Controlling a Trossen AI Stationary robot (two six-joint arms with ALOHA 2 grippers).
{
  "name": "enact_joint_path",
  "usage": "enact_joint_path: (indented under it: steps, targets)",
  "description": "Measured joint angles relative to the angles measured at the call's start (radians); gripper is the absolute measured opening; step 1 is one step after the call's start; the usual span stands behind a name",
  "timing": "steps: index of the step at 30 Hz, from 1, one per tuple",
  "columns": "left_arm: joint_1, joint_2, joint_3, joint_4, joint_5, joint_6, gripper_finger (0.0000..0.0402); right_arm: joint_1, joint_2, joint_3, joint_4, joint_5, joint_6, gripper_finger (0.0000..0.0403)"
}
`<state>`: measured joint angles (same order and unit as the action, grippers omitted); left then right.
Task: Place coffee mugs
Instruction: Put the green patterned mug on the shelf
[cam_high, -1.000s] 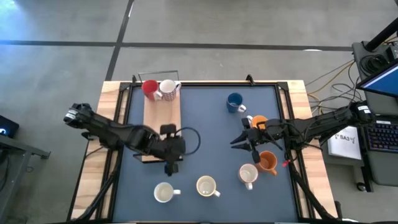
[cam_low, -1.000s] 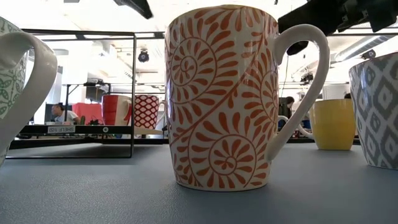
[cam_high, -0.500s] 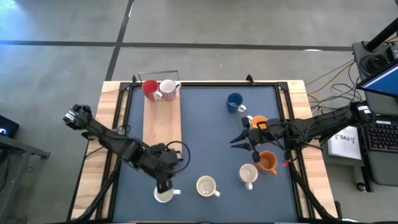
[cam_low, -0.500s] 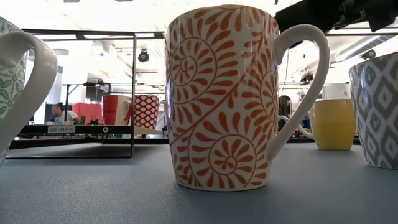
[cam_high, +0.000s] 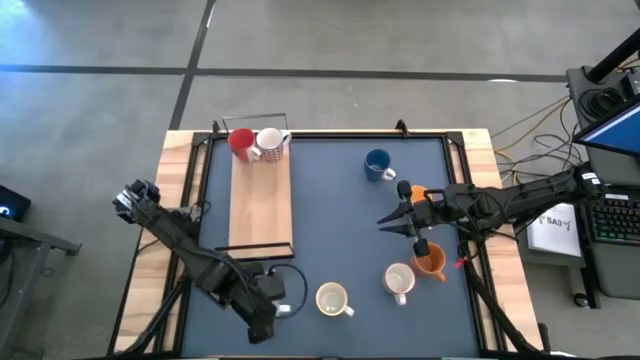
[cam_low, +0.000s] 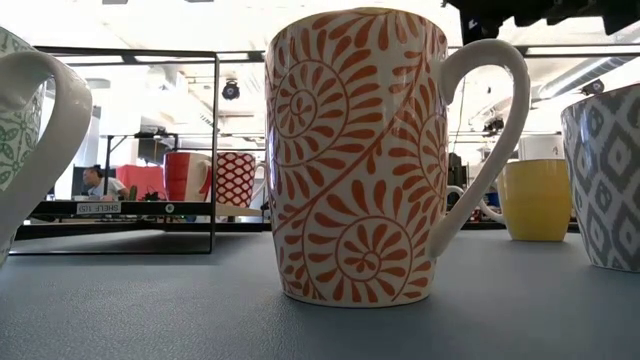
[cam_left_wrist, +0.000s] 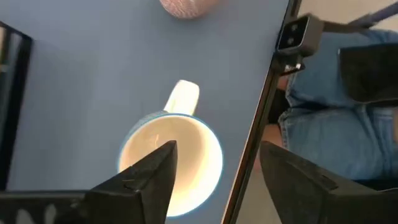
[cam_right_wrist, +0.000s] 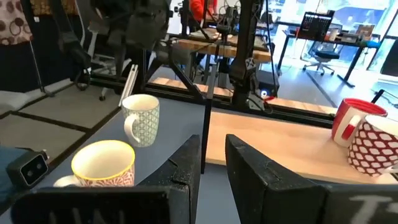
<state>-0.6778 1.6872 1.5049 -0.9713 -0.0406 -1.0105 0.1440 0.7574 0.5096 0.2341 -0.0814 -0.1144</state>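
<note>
- Left end effector (cam_high: 262, 322): you are seeing it lowered at the frame's lower left, having travelled down from the board (cam_high: 261, 200); fingers spread, above the white mug (cam_left_wrist: 171, 163) rim.
- Right end effector (cam_high: 392, 221): jaws nearly closed, empty, idling right of centre above the worktop (cam_high: 330, 215).
- Red mug (cam_high: 240, 141) and patterned mug (cam_high: 270, 143): already sitting on the board's upper end.
- Meaning: a third pickup is starting.

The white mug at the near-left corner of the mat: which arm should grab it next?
Left. The left gripper is open directly over the white mug, one finger above its mouth. The right gripper hovers across the mat by the orange mugs.
</note>
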Motion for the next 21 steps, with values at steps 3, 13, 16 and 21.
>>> enact_joint_path:
  steps: [3, 13, 16, 21]
  targets:
    - [-0.019, 0.053, 0.003, -0.015, 0.041, 0.004, 0.0215, 0.000, -0.005, -0.002, -0.005, -0.005, 0.010, 0.0063]
    - [-0.070, 0.153, 0.003, -0.015, 0.132, -0.023, 0.0172, 0.000, -0.001, -0.003, -0.013, -0.005, 0.022, 0.0063]
    - [-0.072, 0.173, 0.003, -0.015, 0.123, -0.021, 0.0156, 0.000, -0.001, -0.003, -0.013, -0.005, 0.025, 0.0063]
    - [-0.072, 0.192, 0.003, -0.014, 0.109, -0.002, 0.0125, 0.000, -0.001, -0.004, -0.013, -0.005, 0.028, 0.0063]
